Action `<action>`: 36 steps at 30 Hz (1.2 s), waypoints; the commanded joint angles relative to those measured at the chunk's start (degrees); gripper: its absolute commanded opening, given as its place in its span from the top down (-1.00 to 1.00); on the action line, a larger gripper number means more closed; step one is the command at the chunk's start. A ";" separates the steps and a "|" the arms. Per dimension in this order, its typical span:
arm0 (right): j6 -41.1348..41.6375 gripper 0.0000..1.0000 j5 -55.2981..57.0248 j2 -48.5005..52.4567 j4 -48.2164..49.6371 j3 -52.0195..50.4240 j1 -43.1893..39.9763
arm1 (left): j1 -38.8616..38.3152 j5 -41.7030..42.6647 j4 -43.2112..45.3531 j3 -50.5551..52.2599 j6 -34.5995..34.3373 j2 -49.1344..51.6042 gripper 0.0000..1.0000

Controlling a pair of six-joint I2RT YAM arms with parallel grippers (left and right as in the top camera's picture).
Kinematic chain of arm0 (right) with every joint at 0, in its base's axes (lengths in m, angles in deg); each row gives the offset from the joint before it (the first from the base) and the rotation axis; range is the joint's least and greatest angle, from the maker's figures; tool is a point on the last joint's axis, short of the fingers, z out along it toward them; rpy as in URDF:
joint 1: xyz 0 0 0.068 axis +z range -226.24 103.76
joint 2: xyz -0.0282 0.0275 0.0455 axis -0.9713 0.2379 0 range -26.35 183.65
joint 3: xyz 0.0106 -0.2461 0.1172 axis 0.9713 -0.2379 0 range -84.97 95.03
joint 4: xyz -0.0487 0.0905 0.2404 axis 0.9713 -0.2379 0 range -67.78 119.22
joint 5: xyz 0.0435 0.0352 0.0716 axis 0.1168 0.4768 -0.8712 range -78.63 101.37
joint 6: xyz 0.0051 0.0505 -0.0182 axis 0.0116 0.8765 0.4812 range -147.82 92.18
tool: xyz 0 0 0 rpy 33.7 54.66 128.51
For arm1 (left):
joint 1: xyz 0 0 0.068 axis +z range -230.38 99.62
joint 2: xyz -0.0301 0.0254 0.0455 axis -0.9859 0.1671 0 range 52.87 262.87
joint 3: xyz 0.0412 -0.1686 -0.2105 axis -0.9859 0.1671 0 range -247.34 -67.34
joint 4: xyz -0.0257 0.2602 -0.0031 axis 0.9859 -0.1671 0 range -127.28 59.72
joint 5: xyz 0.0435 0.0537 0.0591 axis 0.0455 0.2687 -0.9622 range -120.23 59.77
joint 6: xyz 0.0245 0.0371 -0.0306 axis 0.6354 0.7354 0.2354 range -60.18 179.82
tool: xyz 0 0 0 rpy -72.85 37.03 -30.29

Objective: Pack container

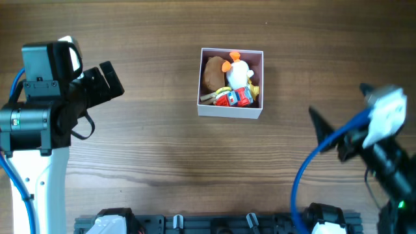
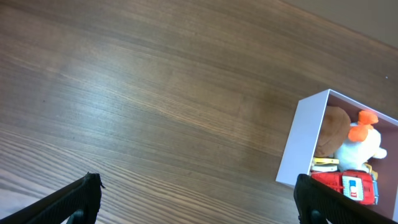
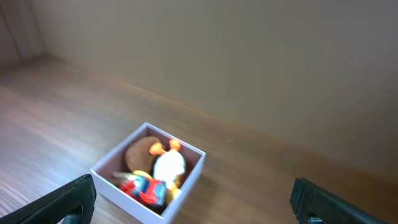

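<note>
The container (image 1: pixel 231 110), a square white box with a pink inside, stands on the wooden table at centre back. It holds a brown plush (image 1: pixel 212 73), a white chicken toy with an orange comb (image 1: pixel 236 70) and a red toy car (image 1: pixel 234 98). It also shows in the left wrist view (image 2: pixel 303 140) and in the right wrist view (image 3: pixel 190 182). My left gripper (image 2: pixel 199 202) is open and empty, well left of the container. My right gripper (image 3: pixel 196 202) is open and empty, raised off to the container's right.
The left arm (image 1: pixel 39 117) stands at the table's left edge and the right arm (image 1: pixel 377 143) at its right edge, each with a blue cable. A dark rail (image 1: pixel 214 224) runs along the front edge.
</note>
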 commanded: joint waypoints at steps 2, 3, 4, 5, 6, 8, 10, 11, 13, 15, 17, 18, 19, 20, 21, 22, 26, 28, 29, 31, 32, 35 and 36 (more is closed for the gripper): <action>-13.94 -0.99 1.88 -10.38 4.39 -15.58 0.28 | 0.35 -0.13 0.00 -0.63 -0.92 0.00 -0.99; -13.90 -0.99 1.95 -11.85 5.31 -18.08 0.28 | 0.37 -0.13 0.00 -0.63 -0.90 0.00 -0.99; -13.44 -0.99 1.95 -13.79 6.75 -21.57 0.28 | 0.35 -0.13 0.00 -0.63 -0.92 0.00 -0.99; -11.85 -0.99 2.25 -16.15 8.79 -25.90 0.28 | 0.37 -0.13 0.00 -0.63 -0.92 0.00 -0.99; -10.69 -0.99 2.51 -17.55 9.84 -28.57 0.28 | 0.35 -0.13 0.00 -0.63 -0.92 0.00 -1.00; -8.02 -1.00 3.02 -21.22 11.78 -34.86 0.28 | 0.37 -0.13 0.00 -0.63 -0.90 0.00 -0.99; -7.23 -0.99 2.93 -24.85 12.79 -40.30 0.28 | 0.37 -0.13 0.00 -0.63 -0.92 0.00 -1.00; -6.49 -0.99 2.97 -26.56 13.31 -42.60 0.28 | 0.37 -0.13 0.00 -0.63 -0.92 0.00 -0.99; -6.49 -0.99 2.97 -29.66 13.88 -46.42 0.28 | 0.37 -0.11 0.00 -0.63 -0.90 0.00 -0.99; -6.47 -0.99 2.95 -32.11 13.90 -49.24 0.28 | 0.37 -0.13 0.00 -0.63 -0.92 0.00 -0.99; -6.49 -1.00 2.97 -33.66 13.99 -51.08 0.28 | 0.37 -0.13 0.00 -0.63 -0.92 0.00 -1.00; -6.45 -1.00 2.95 -34.71 13.99 -52.22 0.28 | 0.37 -0.13 0.00 -0.63 -0.90 0.00 -0.99; -6.47 -1.00 2.95 -35.60 13.99 -53.11 0.28 | 0.35 -0.13 0.00 -0.63 -0.92 0.00 -1.00; -6.45 -1.00 2.95 -36.35 13.99 -53.81 0.28 | 0.37 -0.13 0.00 -0.63 -0.90 0.00 -1.00; -6.47 -0.99 2.91 -37.55 14.01 -54.82 0.28 | 0.37 -0.13 0.00 -0.63 -0.90 0.00 -1.00; -6.47 -0.99 2.69 -38.56 14.03 -55.56 0.28 | 0.37 -0.13 0.00 -0.63 -0.92 0.00 -0.99; -6.54 -1.00 2.56 -38.53 14.49 -57.61 0.28 | 0.35 -0.13 0.00 -0.63 -0.92 0.00 -1.00; -6.62 -1.00 2.54 -38.53 14.49 -58.60 0.28 | 0.37 -0.13 0.00 -0.63 -0.92 0.00 -1.00; -6.62 -0.99 2.56 -38.53 14.51 -58.97 0.28 | 0.37 -0.13 0.00 -0.63 -0.92 0.00 -1.00; -6.60 -0.99 2.56 -38.53 14.45 -59.67 0.28 | 0.35 -0.13 0.00 -0.63 -0.92 0.00 -1.00; -6.60 -0.99 2.56 -38.53 14.47 -60.11 0.28 | 0.35 -0.13 0.00 -0.63 -0.92 0.00 -0.99; -6.64 -1.00 3.02 -38.47 14.47 -60.35 0.28 | 0.35 -0.13 0.00 -0.63 -0.90 0.00 -1.00; -6.62 -1.00 3.02 -38.47 14.47 -60.35 0.28 | 0.35 -0.13 0.00 -0.63 -0.90 0.00 -0.99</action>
